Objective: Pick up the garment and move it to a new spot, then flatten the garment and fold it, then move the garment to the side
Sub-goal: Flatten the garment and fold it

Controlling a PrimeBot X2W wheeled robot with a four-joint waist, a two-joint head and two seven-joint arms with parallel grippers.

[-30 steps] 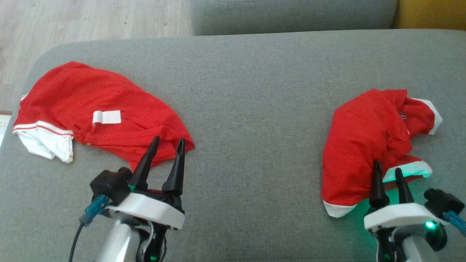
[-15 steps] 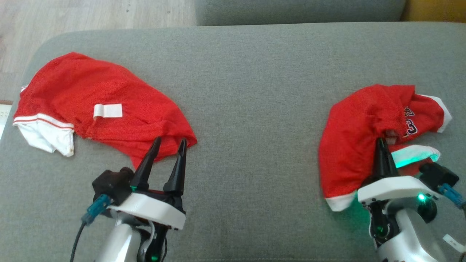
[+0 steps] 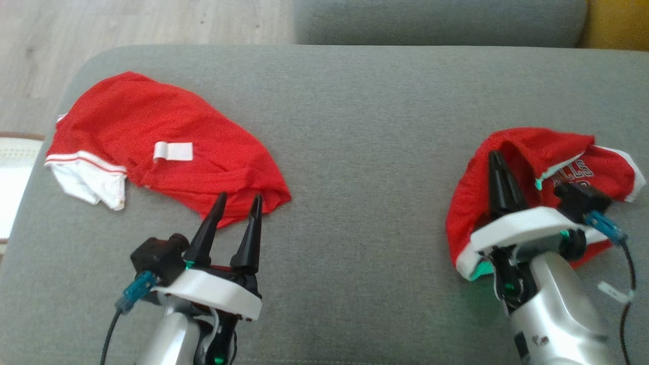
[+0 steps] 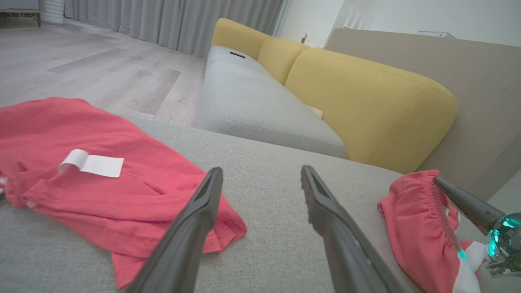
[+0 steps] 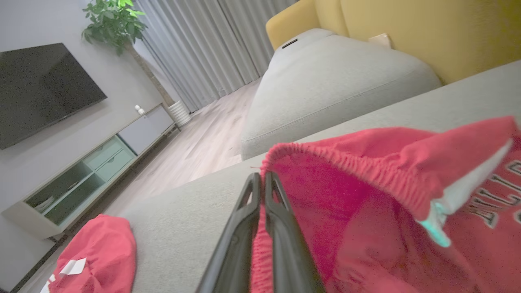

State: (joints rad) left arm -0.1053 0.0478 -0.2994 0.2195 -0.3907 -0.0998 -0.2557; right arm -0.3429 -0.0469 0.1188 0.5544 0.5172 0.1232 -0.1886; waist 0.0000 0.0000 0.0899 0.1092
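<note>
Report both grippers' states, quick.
Left gripper: open, holding nothing.
Right gripper: shut on the red shorts at the waistband.

Soft, even daylight here; shadows on the broad grey fabric seat cushion [image 3: 365,126] are faint. A green glow [image 3: 479,271] tints the white hem of the crumpled red shorts [image 3: 469,203]. Both wrist views bow at their edges, and the shorts' lettering blurs close up.
</note>
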